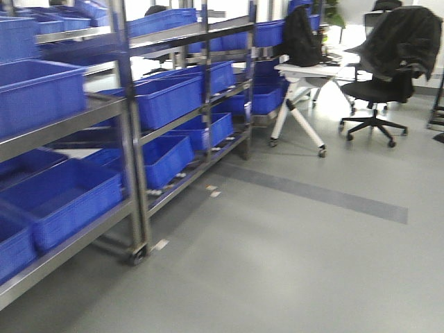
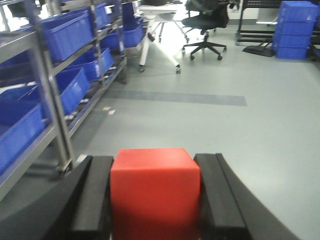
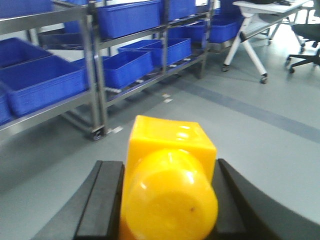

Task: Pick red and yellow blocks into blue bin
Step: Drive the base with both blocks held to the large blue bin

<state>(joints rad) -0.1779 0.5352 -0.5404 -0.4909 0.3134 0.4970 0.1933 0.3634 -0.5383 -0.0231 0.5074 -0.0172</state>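
Red cube (image 2: 155, 200) at bottom centre of the left wrist view, clamped between the black fingers (image 2: 95, 197) of the left end effector (image 2: 155, 167) above the grey floor (image 2: 240, 130)! In the right wrist view the right end effector (image 3: 167, 170) grips the yellow brick (image 3: 170, 200), bottom centre, a round stud facing the camera. Blue crates (image 1: 166, 100) fill the steel racks (image 1: 135, 173) at the frames' left.

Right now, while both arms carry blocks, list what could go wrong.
1. The red cube is pinched only by its sides in the left jaws; blurred views hint at motion, so it may slip.
2. The glossy yellow brick in the right jaws could likewise slide out.
3. Many similar blue tubs fill the rack; a block could land in the wrong one.
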